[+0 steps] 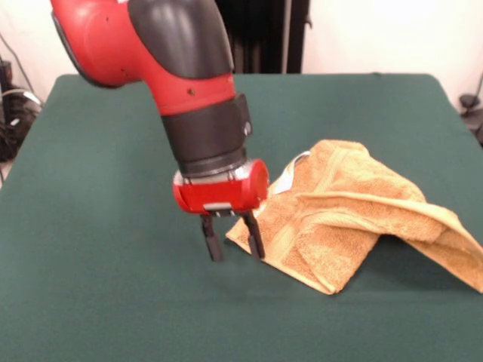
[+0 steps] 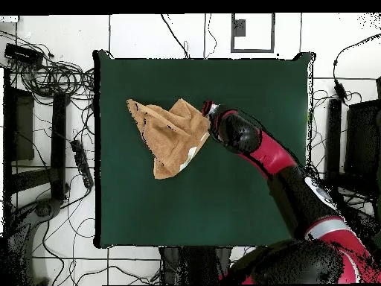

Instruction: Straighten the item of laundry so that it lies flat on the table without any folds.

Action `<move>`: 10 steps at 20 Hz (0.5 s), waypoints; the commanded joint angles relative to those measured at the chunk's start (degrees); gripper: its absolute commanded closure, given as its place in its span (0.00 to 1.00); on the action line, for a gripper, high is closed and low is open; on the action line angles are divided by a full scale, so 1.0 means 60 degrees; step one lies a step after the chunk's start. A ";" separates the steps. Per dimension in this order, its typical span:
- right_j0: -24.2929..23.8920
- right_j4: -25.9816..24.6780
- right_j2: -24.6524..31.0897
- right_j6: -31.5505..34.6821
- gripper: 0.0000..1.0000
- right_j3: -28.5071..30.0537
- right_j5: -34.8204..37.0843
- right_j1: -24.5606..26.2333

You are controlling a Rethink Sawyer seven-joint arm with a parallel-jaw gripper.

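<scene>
The orange-tan towel (image 1: 355,211) lies crumpled on the right half of the green table (image 1: 113,286). It has several folds, and one end trails to the right edge of the front view. Its white tag (image 1: 285,181) shows at the far left side. My gripper (image 1: 232,245) is open and points down, tips just above the cloth. The finger on the right in the front view stands at the towel's near left corner and the other finger is over bare table. In the overhead view the towel (image 2: 170,132) lies in the upper left part of the table (image 2: 223,201). There the arm's wrist (image 2: 237,132) sits at the towel's right edge.
Cables and black equipment (image 2: 52,112) lie on the floor around the table in the overhead view. The robot's arm (image 2: 298,186) crosses the table's right side from the bottom right. Green table surface lies bare to the left of my gripper in the front view.
</scene>
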 commanded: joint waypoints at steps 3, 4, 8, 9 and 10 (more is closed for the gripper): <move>0.0197 -0.0126 -0.0562 0.2289 0.00 0.2252 -0.0380 -0.1477; 0.0184 -0.0108 -0.0582 0.2296 0.00 0.2358 -0.0404 -0.1544; 0.0228 0.0046 -0.0649 0.2345 0.00 0.2438 -0.0478 -0.1530; 0.0224 0.0060 -0.0646 0.2374 0.00 0.2467 -0.0559 -0.1515; 0.0221 0.0075 -0.0643 0.2404 0.00 0.2496 -0.0641 -0.1499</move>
